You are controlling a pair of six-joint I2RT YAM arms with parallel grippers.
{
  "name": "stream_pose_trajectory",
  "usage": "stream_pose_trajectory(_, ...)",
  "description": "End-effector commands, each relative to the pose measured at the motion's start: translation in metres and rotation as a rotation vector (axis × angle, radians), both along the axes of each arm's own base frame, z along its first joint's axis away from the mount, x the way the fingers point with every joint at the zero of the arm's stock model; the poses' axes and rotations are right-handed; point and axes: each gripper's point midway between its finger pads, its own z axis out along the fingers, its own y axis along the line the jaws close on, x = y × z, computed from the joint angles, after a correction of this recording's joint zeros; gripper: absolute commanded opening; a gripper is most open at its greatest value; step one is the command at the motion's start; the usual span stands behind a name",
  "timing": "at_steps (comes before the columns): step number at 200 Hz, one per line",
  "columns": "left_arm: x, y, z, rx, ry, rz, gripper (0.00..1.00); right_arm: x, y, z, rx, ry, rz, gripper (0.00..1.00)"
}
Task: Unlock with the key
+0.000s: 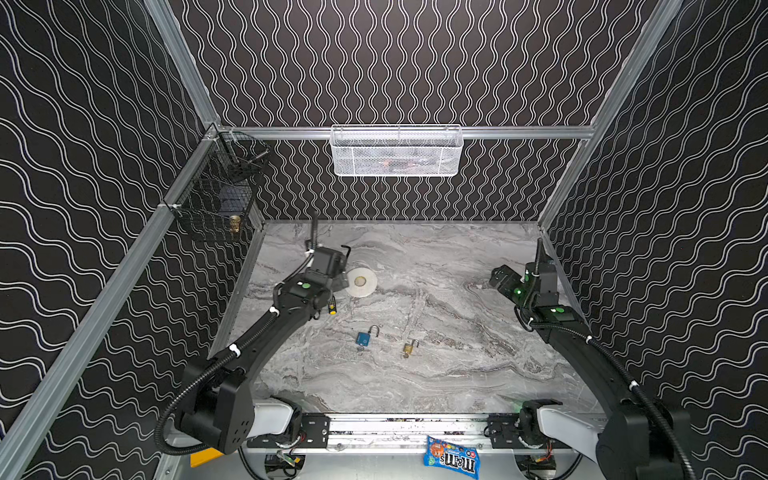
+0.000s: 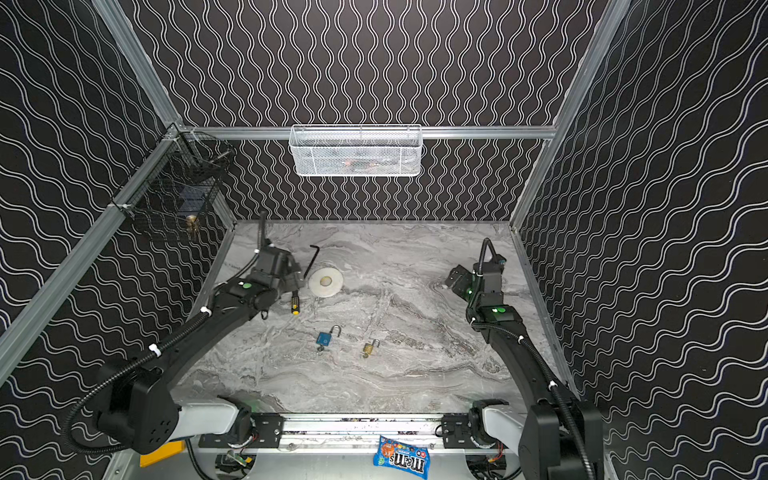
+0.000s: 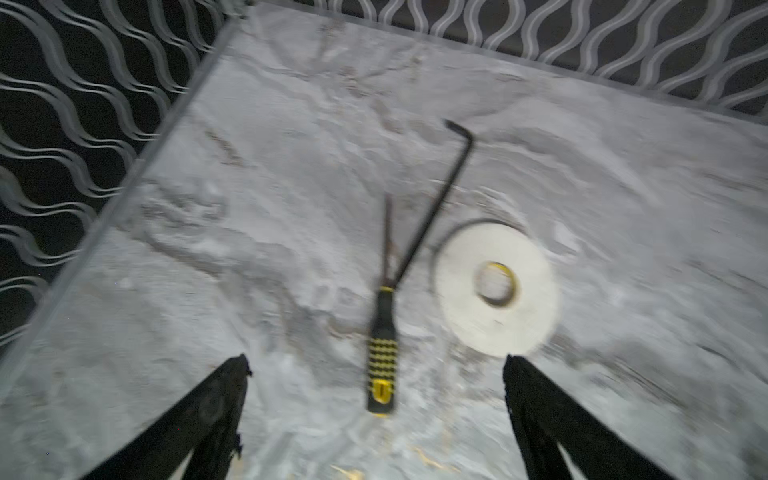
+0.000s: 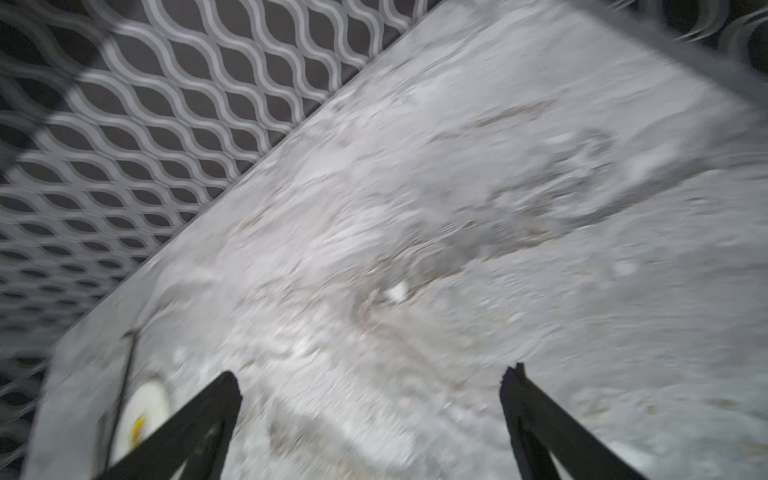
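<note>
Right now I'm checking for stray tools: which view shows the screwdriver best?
Left wrist view: the screwdriver lies whole, slightly blurred. In both top views the left arm hides all but its handle. The right wrist view shows only part of it, blurred.

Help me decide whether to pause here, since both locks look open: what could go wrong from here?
1. The left end effector hangs open above the screwdriver, close to the tape roll; lowering it could knock either.
2. The blue padlock and brass padlock lie loose with open shackles; an arm sweeping past might push them away.
</note>
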Motion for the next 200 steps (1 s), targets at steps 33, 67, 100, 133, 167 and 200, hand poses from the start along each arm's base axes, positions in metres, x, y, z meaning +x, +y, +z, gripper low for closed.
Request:
stream_pose_trajectory(33,-0.007,0.100,-0.021,0.312,-0.115,0.188,0.99,-0.004,-0.086,-0.009,-0.324,-0.157,-0.284,0.99)
stream_pose_trajectory(67,0.001,0.087,-0.058,0.297,-0.173,0.089,0.99,0.006,-0.072,-0.037,-0.348,-0.205,-0.150,0.99)
stream_pose_trajectory(100,0.007,0.064,-0.067,0.251,-0.348,-0.051,0.99,0.013,-0.059,-0.039,-0.418,-0.238,-0.022,0.99)
stream_pose_trajectory(133,0.018,0.028,-0.092,0.221,-0.345,-0.278,0.99,-0.003,-0.040,-0.034,-0.477,-0.420,0.083,0.99)
stream_pose_trajectory(167,0.025,0.031,-0.096,0.240,-0.343,-0.260,0.99,0.021,-0.043,-0.054,-0.467,-0.288,0.101,0.99)
stream_pose_trajectory(200,0.024,0.032,-0.101,0.215,-0.317,-0.258,0.99,0.018,-0.040,-0.048,-0.493,-0.332,0.092,0.99)
